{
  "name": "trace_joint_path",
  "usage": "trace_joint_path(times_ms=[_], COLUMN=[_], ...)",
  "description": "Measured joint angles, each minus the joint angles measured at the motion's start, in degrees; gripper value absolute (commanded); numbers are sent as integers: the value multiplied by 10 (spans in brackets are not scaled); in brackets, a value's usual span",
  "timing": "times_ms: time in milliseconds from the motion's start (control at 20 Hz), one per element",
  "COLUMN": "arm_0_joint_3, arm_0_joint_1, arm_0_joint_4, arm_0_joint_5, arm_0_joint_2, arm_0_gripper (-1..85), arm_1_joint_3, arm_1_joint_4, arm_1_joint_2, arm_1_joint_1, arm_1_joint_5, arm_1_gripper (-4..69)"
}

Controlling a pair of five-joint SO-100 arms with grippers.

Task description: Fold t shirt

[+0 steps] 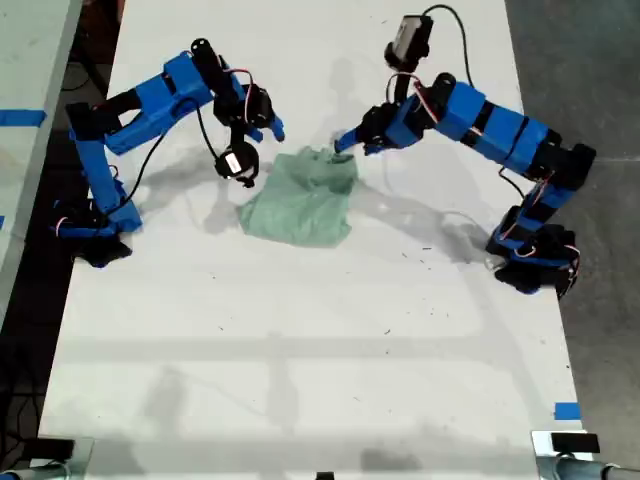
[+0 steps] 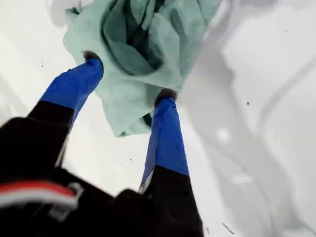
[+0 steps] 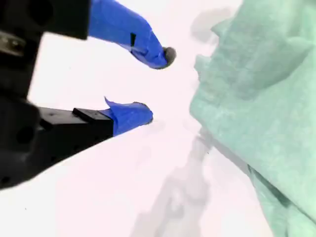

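The t shirt (image 1: 300, 205) is a crumpled pale mint-green heap in the middle of the white table (image 1: 300, 340). The arm on the exterior view's right carries my first gripper (image 1: 345, 143), which is open at the heap's far edge. In the first wrist view my first gripper (image 2: 129, 75) has its fingertips (image 2: 166, 94) spread over a flap of the t shirt (image 2: 143, 44). My second gripper (image 1: 275, 130), on the exterior view's left arm, is open just off the far corner of the cloth. Its wrist view shows my second gripper (image 3: 157, 85) above bare table, with the t shirt (image 3: 256, 98) beside it and apart.
The arm bases stand at the table's edges, one (image 1: 95, 225) on the exterior view's left and one (image 1: 535, 260) on its right. A blue tape mark (image 1: 566, 410) lies near the front right corner in the exterior view. Dark floor borders the table on both sides.
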Motion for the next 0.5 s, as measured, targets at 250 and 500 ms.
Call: trace_joint_path(times_ms=[250,500], arm_0_joint_3=[-19,266], arm_0_joint_1=[36,330], arm_0_joint_4=[1,-121], arm_0_joint_5=[4,-194], arm_0_joint_2=[257,719], arm_0_gripper=[-1,-1], arm_1_joint_3=[107,385], arm_1_joint_4=[27,-28], arm_1_joint_2=[182,497], arm_1_joint_1=[0,-206], arm_1_joint_5=[-15,63], arm_1_gripper=[9,10])
